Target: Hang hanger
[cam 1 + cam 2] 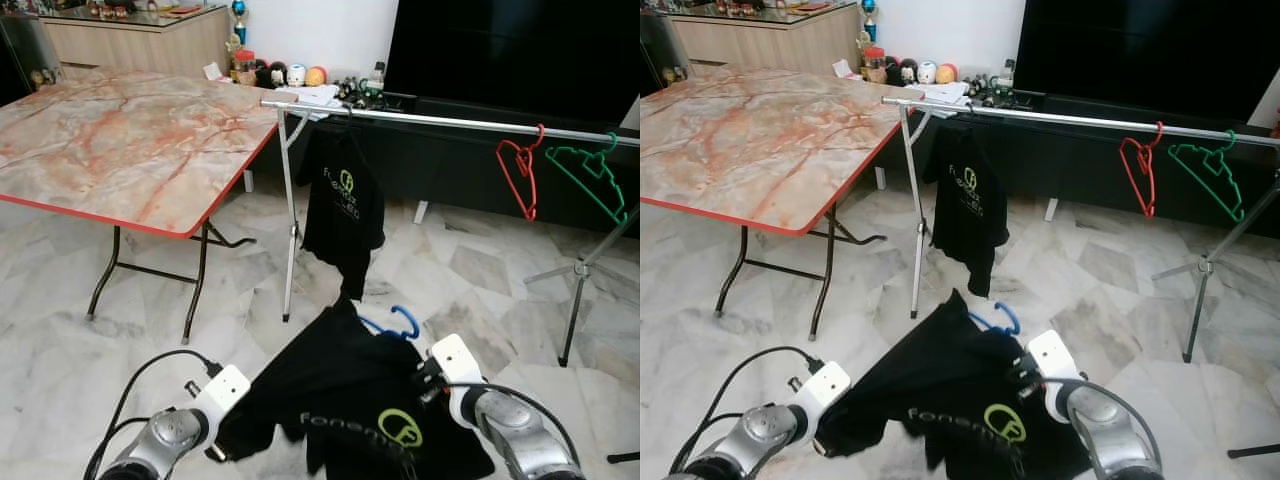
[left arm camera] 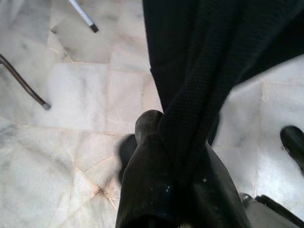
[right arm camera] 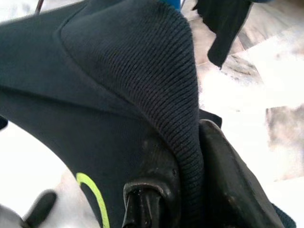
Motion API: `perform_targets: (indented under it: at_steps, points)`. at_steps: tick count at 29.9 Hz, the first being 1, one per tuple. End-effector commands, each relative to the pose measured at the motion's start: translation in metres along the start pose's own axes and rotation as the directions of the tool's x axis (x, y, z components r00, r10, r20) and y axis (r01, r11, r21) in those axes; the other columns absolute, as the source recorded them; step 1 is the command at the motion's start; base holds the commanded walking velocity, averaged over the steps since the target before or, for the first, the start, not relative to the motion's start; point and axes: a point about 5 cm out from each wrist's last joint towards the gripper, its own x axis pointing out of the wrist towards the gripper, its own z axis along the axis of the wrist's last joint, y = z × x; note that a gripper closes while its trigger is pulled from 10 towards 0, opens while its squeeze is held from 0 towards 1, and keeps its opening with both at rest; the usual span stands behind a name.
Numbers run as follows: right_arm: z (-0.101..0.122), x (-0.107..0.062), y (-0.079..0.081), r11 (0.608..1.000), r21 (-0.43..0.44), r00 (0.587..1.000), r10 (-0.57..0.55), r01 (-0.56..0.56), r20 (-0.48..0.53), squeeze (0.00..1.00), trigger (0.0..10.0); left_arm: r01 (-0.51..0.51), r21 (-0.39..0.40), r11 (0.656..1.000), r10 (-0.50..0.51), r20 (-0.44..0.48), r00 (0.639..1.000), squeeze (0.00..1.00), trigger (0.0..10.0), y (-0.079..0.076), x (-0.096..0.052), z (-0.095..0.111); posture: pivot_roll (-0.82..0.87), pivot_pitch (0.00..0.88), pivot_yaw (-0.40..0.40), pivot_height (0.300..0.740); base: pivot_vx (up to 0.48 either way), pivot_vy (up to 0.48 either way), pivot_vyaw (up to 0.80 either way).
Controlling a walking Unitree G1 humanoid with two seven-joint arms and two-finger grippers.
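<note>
In the left wrist view the left gripper's fingers (image 2: 156,156) are clenched on a fold of the black shirt (image 1: 340,385), the cloth running up between them. In the right wrist view the right gripper's fingers (image 3: 223,175) pinch the shirt's ribbed collar edge. From the head camera, the left gripper (image 1: 222,440) sits at the lower left of the frame and the right gripper (image 1: 425,385) at the lower right, the shirt stretched between them with its green logo facing up. A blue hanger (image 1: 395,322) sits inside the shirt's neck (just its hook and a bit of shoulder poke out), low in the centre of the frame, well below the clothes rail (image 1: 450,120). That silver rail crosses the upper half of the frame from centre to right edge. A second black shirt (image 1: 343,205) hangs near its left end, and a red hanger (image 1: 520,175) and a green hanger (image 1: 590,170) hang empty toward the right. A marble-patterned folding table (image 1: 120,140) fills the upper left, standing on the pale marble floor (image 1: 150,340).
</note>
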Motion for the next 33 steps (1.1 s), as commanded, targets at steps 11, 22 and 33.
perform_targets:
  at_steps: [11, 22, 33]
  points:
    - [0.019, -0.005, -0.03, 0.976, 0.146, 0.983, -0.174, 0.164, 0.055, 0.0, 10.0, 0.104, 0.012, 0.994, -0.101, -0.171, 0.98, 0.0, 0.0, -0.017, -0.004, -0.033, 0.08, 0.049, -0.037, 0.74, 0.0, 0.0, 0.0]
    - [0.028, 0.001, -0.017, 0.998, 0.016, 0.993, -0.066, 0.065, 0.099, 0.0, 10.0, 0.057, -0.117, 0.991, -0.062, -0.044, 0.997, 0.95, 10.0, -0.005, -0.001, -0.009, 0.09, 0.048, -0.043, 0.74, 0.0, 0.0, 0.0]
    - [0.01, -0.005, -0.014, 0.951, -0.268, 0.988, 0.15, -0.151, -0.026, 0.0, 10.0, 0.078, -0.138, 0.987, -0.076, 0.023, 0.997, 1.0, 10.0, -0.002, -0.004, -0.007, 0.09, 0.044, -0.046, 0.74, 0.0, 0.0, 0.0]
